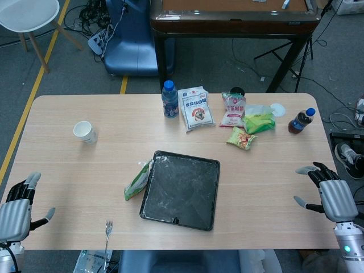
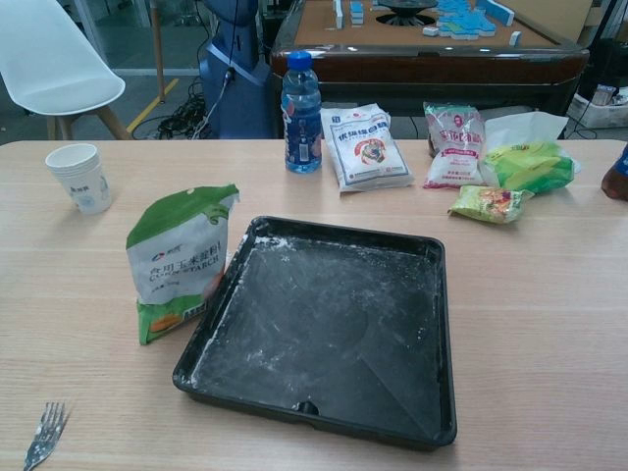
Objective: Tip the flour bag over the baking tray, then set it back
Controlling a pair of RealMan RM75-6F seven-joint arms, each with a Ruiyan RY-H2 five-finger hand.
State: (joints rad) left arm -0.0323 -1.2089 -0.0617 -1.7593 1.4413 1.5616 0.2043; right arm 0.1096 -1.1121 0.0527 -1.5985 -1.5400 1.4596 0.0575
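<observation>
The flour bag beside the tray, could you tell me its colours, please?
The flour bag is green and white, clearest in the chest view.

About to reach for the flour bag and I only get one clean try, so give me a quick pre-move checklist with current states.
1. Flour bag upright beside the baking tray, at its left edge: ok.
2. Tray flat on the table, white dust on it, nothing else inside: ok.
3. Left hand holds nothing, fingers apart, near the table's left edge: ok.
4. Right hand holds nothing, fingers apart, at the right edge: ok.
5. Fork lies between left hand and bag, close to the reach path: not ok.
6. Bag top sealed or open: cannot tell.
</observation>
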